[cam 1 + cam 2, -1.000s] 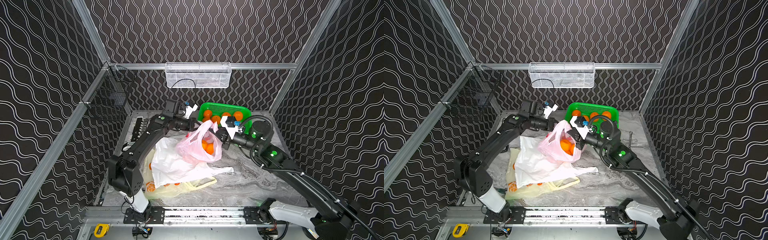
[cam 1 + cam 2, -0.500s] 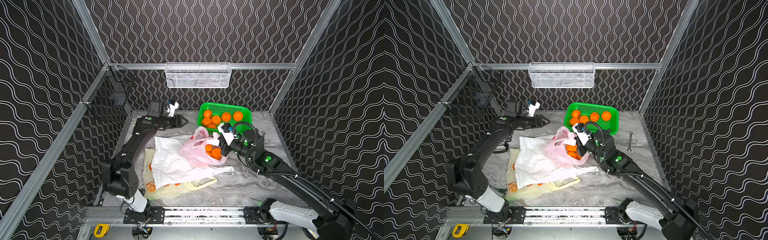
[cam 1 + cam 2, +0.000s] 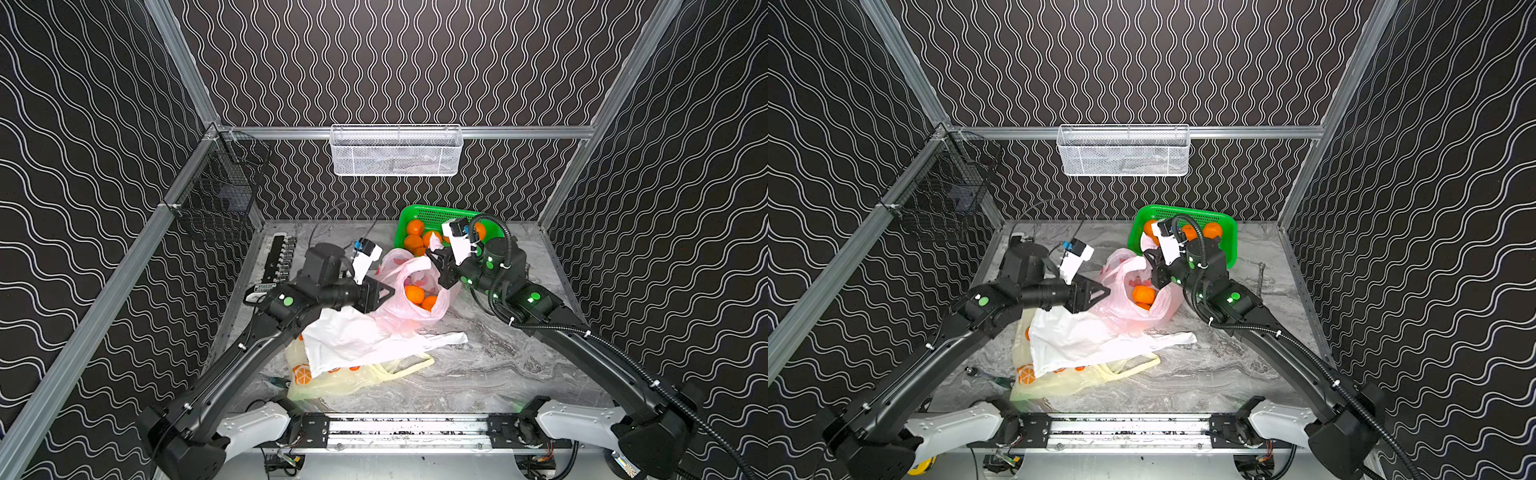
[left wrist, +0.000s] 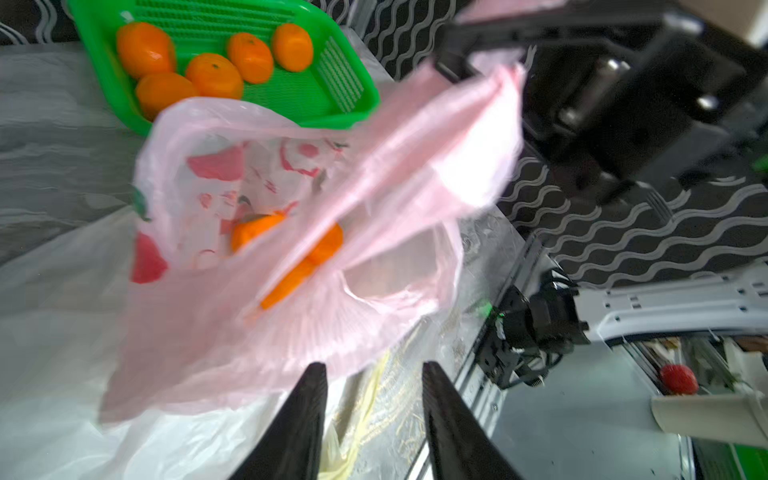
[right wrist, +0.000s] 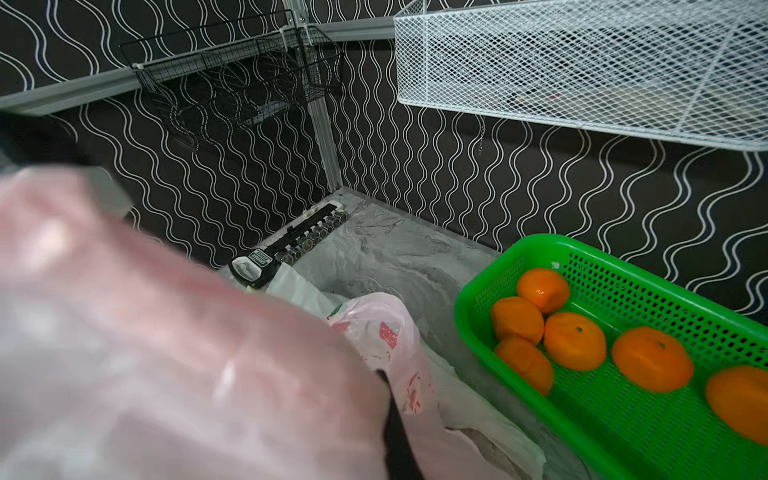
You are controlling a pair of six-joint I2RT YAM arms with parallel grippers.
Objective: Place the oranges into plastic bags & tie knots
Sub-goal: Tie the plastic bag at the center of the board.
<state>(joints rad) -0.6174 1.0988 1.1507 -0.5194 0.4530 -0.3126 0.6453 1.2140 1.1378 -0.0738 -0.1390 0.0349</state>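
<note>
spare bags: white bag [image 3: 345, 338] and yellow bag [image 3: 328, 384] lie flat on the counter [image 3: 498, 365]
left hand [image 4: 372, 370]: let go, swung back beside the pink bag [image 3: 440, 309]; fingers part-open, holding nothing
right hand [image 3: 442, 266]: clamped on one pink handle
pink bag: mouth open, oranges [image 3: 414, 294] inside
green basket [image 3: 432, 212]: more fruit waiting
meaning: knot not begun

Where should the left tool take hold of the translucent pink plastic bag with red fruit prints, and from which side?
Probably the free handle loop of the translucent pink plastic bag, approached from the left arm's side. The right tool holds up the opposite handle, so the mouth gapes over the small oranges; the open left tool faces it.
</note>
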